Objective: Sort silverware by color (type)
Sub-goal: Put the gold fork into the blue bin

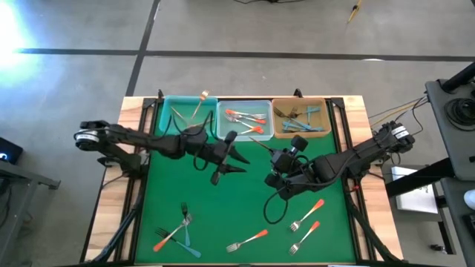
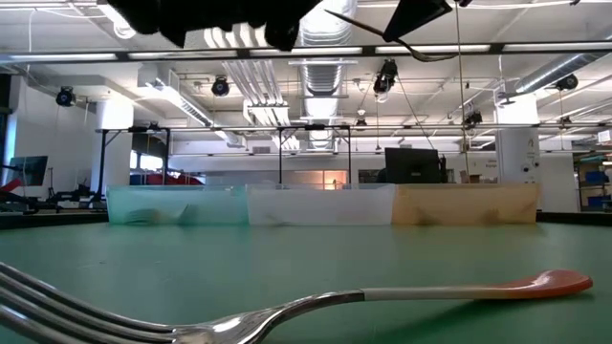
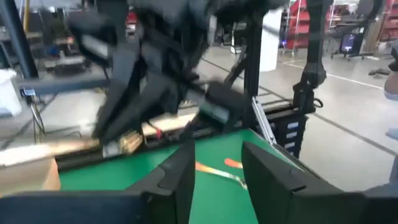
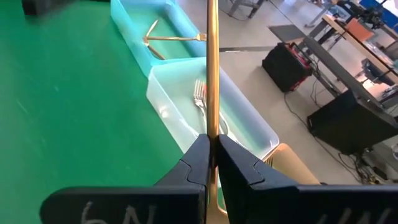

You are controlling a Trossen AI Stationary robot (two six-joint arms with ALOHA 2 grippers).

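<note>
Gold forks (image 1: 194,107) lie in the teal bin (image 1: 167,119), one leaning on its far rim. Orange-red-handled forks (image 1: 249,117) lie in the clear middle bin, teal-blue-handled ones (image 1: 306,122) in the tan bin. More forks lie flat on the green mat: a mixed cluster (image 1: 177,231) near left and orange-red-handled ones (image 1: 249,239) (image 1: 308,215) (image 1: 305,237) near right. My right gripper (image 4: 212,155) hovers near the clear bin (image 4: 249,124), shut on a gold fork (image 1: 261,143). My left gripper (image 1: 231,165) is open above the mat's middle, holding nothing. My right gripper pinches the gold fork's slim shaft (image 4: 212,127) between its two fingers (image 4: 196,162). The fork sticks out ahead roughly along the fingers, over the clear bin and toward the teal one. It is lifted clear of the mat. Which end is forward I cannot tell.
The three bins stand side by side along the mat's far edge (image 2: 320,205). In the low view an orange-red-handled fork (image 2: 564,282) lies close to the near edge. Bare green mat (image 1: 223,211) lies between the grippers and the near forks. Cables hang under the right arm (image 1: 278,200).
</note>
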